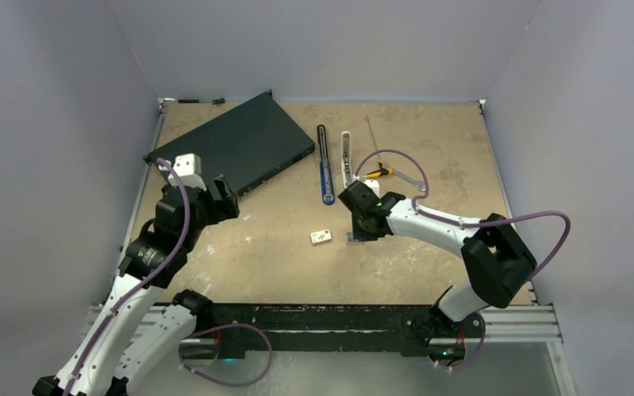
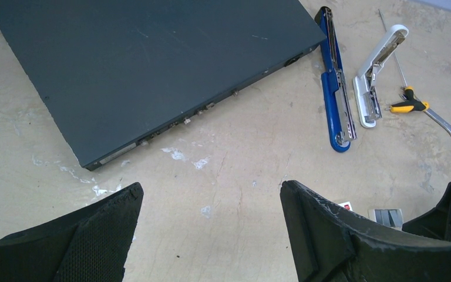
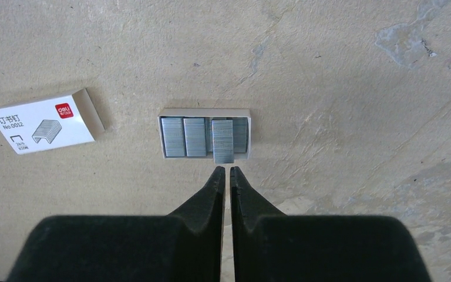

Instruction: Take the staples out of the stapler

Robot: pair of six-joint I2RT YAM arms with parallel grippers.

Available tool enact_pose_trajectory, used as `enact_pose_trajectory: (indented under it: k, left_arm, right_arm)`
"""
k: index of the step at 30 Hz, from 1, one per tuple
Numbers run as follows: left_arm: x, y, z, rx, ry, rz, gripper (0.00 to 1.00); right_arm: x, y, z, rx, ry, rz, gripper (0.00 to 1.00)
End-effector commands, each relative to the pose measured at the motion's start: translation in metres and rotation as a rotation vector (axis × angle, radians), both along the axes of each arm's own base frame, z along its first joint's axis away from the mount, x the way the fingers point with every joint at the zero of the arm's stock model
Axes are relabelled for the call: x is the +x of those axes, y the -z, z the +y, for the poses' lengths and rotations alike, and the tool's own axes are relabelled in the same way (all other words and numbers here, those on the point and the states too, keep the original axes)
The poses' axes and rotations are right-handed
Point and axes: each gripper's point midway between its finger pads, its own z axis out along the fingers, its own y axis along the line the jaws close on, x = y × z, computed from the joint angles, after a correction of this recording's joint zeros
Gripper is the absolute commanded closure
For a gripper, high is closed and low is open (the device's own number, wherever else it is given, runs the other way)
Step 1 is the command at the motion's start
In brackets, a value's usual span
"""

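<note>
From high at six o'clock, looking down over the whole surface [image 1: 256, 264]. From left wrist, low, facing one o'clock. From right wrist, close, straight down on staples [image 3: 223, 141], shared at left wrist's four o'clock.

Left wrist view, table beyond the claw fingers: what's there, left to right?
Dark flat box → blue stapler → white stapler → yellow-and-black screwdriver handle → wrench
</note>
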Motion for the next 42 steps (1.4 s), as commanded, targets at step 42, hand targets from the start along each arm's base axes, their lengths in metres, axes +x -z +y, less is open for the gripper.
enact_pose_trajectory:
  k: [42]
  left_arm:
    - [0.003,-0.003,0.001,-0.002,-0.001,-0.016,0.14]
  right_arm:
    - [0.011,0.004,0.001,-0.042,-0.005,-0.003,0.90]
